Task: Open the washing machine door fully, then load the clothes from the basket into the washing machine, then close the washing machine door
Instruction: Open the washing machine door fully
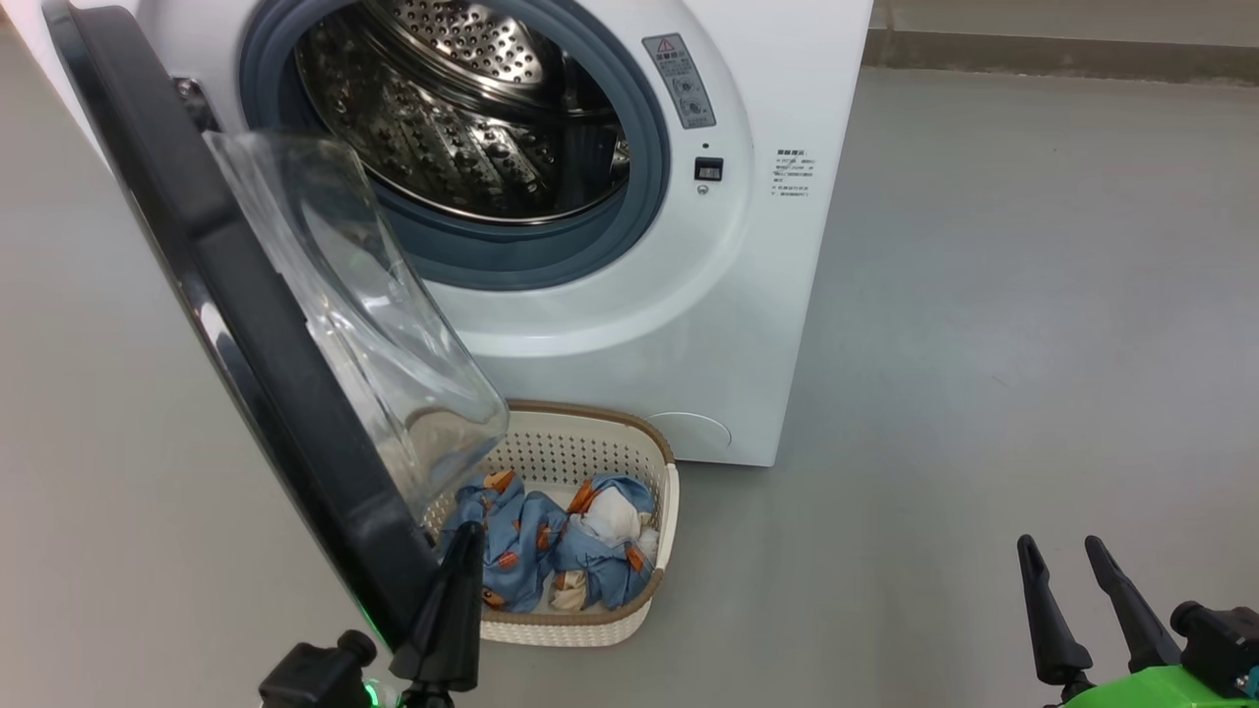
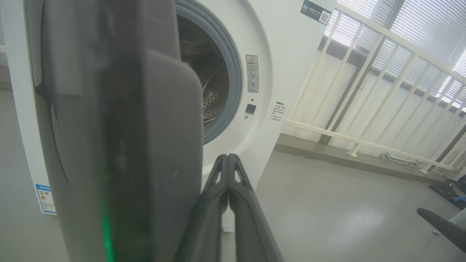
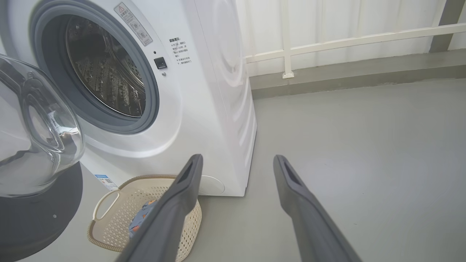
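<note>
Glossy black-rimmed, clear-bowled washing machine door (image 1: 266,344), open

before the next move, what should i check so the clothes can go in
1. The washing machine door stands away from the opening of the washing machine: ok.
2. That door is fully open: cannot tell.
3. The drum is empty: ok.
4. Both bundles of clothes lie in the basket: ok.
5. The right gripper has its jaws open and empty: ok.
6. The left gripper, jaws shut, is free of the door's rim: cannot tell.
</note>
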